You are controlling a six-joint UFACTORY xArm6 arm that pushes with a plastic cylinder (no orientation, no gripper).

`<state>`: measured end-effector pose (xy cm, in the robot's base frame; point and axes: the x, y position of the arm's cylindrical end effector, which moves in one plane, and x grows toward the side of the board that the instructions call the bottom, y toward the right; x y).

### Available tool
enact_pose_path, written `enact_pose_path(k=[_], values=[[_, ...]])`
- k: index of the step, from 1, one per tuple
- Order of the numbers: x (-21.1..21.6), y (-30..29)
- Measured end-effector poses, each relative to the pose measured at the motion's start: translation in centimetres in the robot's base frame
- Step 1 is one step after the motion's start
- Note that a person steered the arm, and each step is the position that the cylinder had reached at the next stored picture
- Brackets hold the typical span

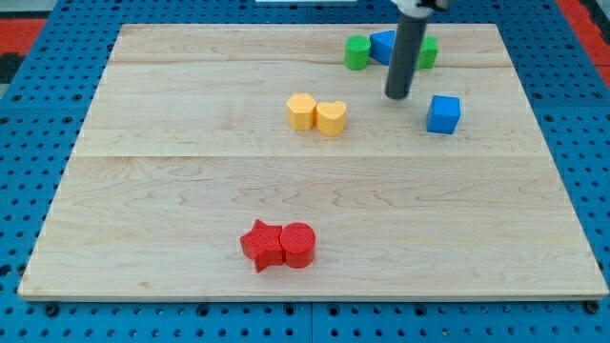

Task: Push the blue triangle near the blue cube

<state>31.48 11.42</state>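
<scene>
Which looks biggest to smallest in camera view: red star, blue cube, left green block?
1. red star, though it sits nearest the view's bottom, so nearness may inflate it.
2. blue cube.
3. left green block, at the view's top.
My tip rests left of the cube.

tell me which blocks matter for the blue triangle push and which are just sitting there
For the job:
blue triangle, partly hidden behind the rod
blue cube
my tip, just below the triangle, to the view's left of the cube

Lying about:
green block
second green block
yellow hexagon
yellow heart
red star
red cylinder
</scene>
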Motion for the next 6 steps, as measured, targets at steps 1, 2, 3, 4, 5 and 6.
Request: enact_pose_path(k=[1, 2, 3, 4, 5, 6], values=[[-4.2, -0.5], [-2.9, 2.4], [-1.5, 6.6], [-4.5, 13.2], [-11.5, 11.8], [-12.2, 3.8]])
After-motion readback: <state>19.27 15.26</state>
